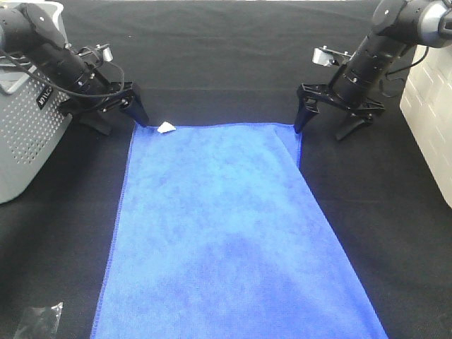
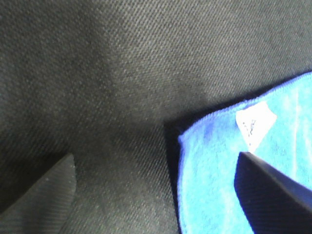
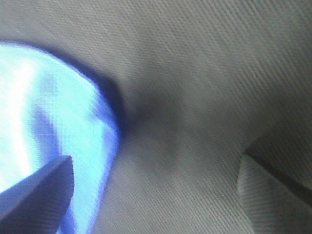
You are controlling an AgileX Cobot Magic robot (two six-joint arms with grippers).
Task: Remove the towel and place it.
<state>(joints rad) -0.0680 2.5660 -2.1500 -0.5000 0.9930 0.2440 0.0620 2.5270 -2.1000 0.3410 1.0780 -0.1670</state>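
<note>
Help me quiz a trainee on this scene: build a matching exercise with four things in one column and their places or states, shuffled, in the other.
Column one:
1. towel
2. white tag
3. grey basket
4. right gripper

Column two:
A. at the towel's far left corner
B. open, fingers astride the towel's far right corner
C. spread flat on the black tabletop
D. at the left edge of the high view

Pairs: 1-C, 2-A, 3-D, 4-B
</note>
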